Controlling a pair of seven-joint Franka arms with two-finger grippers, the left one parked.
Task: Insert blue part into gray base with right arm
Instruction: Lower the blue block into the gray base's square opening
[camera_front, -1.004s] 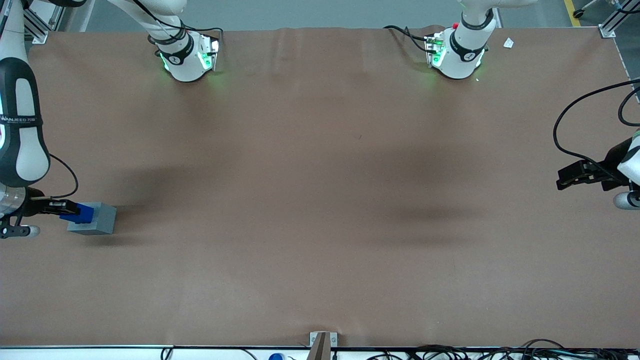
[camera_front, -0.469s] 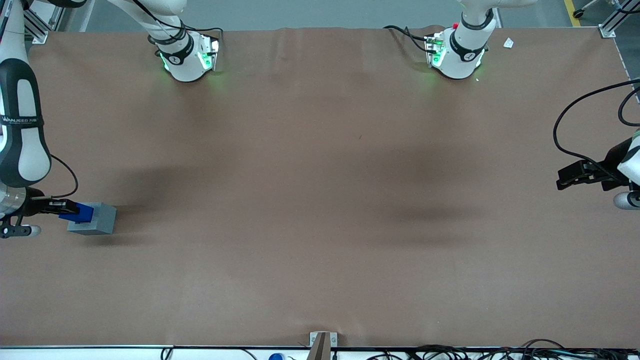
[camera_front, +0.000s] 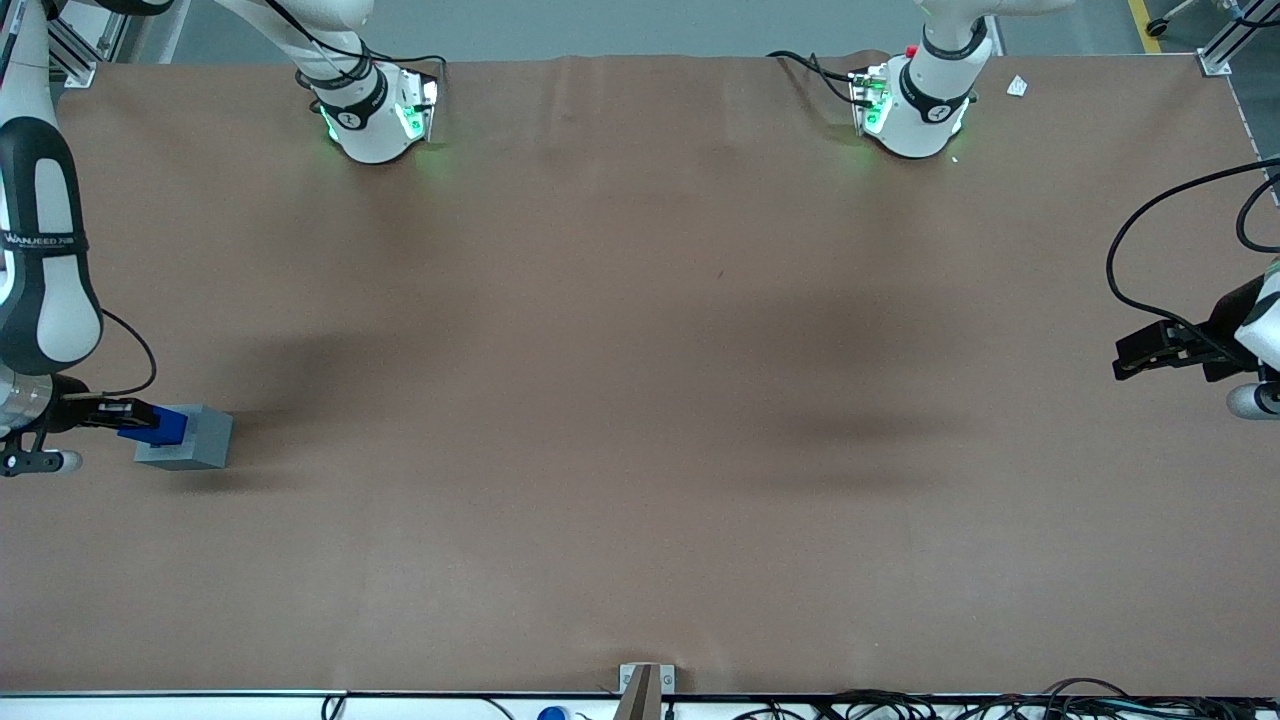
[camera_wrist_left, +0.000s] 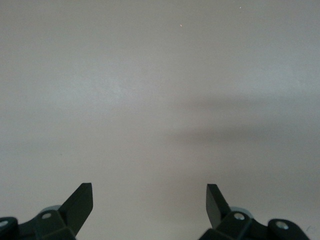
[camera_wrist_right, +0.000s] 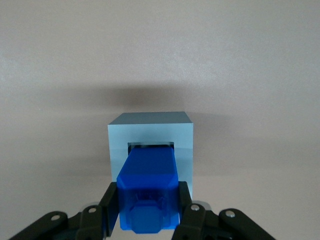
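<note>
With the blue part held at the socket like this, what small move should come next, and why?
Probably a short push straight down along the socket's axis. In the right wrist view the gripper is shut on the blue part, whose lower end sits in the square opening of the gray base, lined up with its edges, while most of its length is outside. Release should wait until it seats.

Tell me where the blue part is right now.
The blue part is held in the right arm's end effector, its leading end entering the gray base's socket, at the working arm's end of the table.
</note>
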